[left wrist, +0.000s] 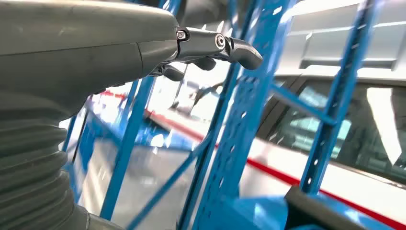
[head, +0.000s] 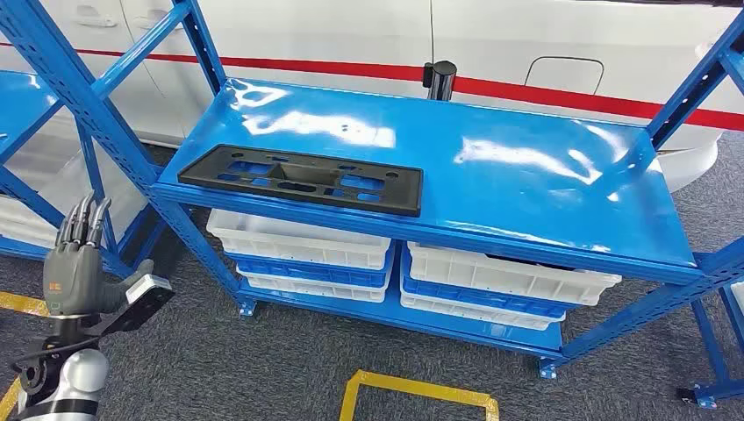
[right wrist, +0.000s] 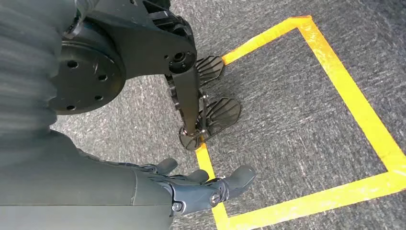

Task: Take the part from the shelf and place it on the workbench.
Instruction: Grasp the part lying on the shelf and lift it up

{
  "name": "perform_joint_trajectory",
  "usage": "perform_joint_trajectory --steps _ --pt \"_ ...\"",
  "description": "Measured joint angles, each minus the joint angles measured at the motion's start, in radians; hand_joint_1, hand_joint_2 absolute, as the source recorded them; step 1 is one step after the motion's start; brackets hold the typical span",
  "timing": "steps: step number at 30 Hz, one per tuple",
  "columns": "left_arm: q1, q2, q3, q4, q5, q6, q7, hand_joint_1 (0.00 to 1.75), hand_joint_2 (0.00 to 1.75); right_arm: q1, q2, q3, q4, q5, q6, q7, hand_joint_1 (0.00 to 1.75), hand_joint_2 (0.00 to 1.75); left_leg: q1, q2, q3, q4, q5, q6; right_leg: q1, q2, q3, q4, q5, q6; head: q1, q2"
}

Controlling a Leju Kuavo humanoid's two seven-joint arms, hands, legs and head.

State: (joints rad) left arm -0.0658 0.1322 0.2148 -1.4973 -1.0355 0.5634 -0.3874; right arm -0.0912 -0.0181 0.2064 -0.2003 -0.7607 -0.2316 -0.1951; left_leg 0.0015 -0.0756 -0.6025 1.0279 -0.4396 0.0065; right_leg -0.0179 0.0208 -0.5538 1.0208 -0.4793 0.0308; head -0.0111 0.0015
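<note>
The part (head: 303, 179) is a long flat black plastic panel with cut-outs, lying on the left half of the blue shelf's top board (head: 526, 189). Its dark end (left wrist: 325, 213) shows close by in the left wrist view. My left hand (head: 77, 263) is raised at the lower left, in front of the shelf's left post, fingers straight and apart, holding nothing. It is well short of the part, below and to its left. My right hand (right wrist: 201, 184) hangs down over the carpet with fingers loosely spread and nothing in them.
White bins (head: 303, 237) and blue bins (head: 478, 298) fill the lower shelf level. Blue uprights and diagonal braces (head: 114, 149) stand between my left hand and the shelf. A white car is behind, with a red barrier belt in front of it. Yellow floor tape (head: 421, 395) marks a square.
</note>
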Motion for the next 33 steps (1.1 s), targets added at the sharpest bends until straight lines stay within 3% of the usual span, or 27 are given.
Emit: perform_joint_trajectory --steps 8,21,27,33 --pt "-0.14 0.082 -0.067 0.11 -0.122 0.003 0.064 0.0 1.75 -0.014 0.001 0.028 0.001 0.023 0.0 0.016 0.0 1.75 0.0 0.002 0.0 0.0 0.001 0.0 0.0 0.001 -0.001 0.0 0.002 -0.003 0.0 0.0" --pt "-0.412 0.199 -0.167 0.447 -0.263 0.008 0.142 0.0 1.75 -0.039 0.012 0.074 0.002 0.059 0.002 0.045 0.0 1.75 0.0 0.002 0.0 0.0 0.001 0.0 0.0 0.002 0.0 0.001 0.002 -0.002 0.0 0.0" --pt "-0.528 0.221 -0.22 0.622 -0.333 0.018 0.184 0.0 1.75 -0.058 0.016 0.092 0.003 0.073 0.011 0.053 0.0 1.75 0.0 0.002 -0.001 0.0 0.002 -0.001 0.0 0.002 -0.001 0.001 0.002 -0.002 0.0 0.0" --pt "-0.622 0.209 -0.288 0.78 -0.425 0.051 0.246 0.0 1.75 -0.077 0.022 0.11 0.003 0.092 0.025 0.062 0.0 1.75 0.0 -0.001 -0.001 0.001 0.003 0.0 0.0 0.0 0.0 0.001 0.003 -0.002 0.0 0.0"
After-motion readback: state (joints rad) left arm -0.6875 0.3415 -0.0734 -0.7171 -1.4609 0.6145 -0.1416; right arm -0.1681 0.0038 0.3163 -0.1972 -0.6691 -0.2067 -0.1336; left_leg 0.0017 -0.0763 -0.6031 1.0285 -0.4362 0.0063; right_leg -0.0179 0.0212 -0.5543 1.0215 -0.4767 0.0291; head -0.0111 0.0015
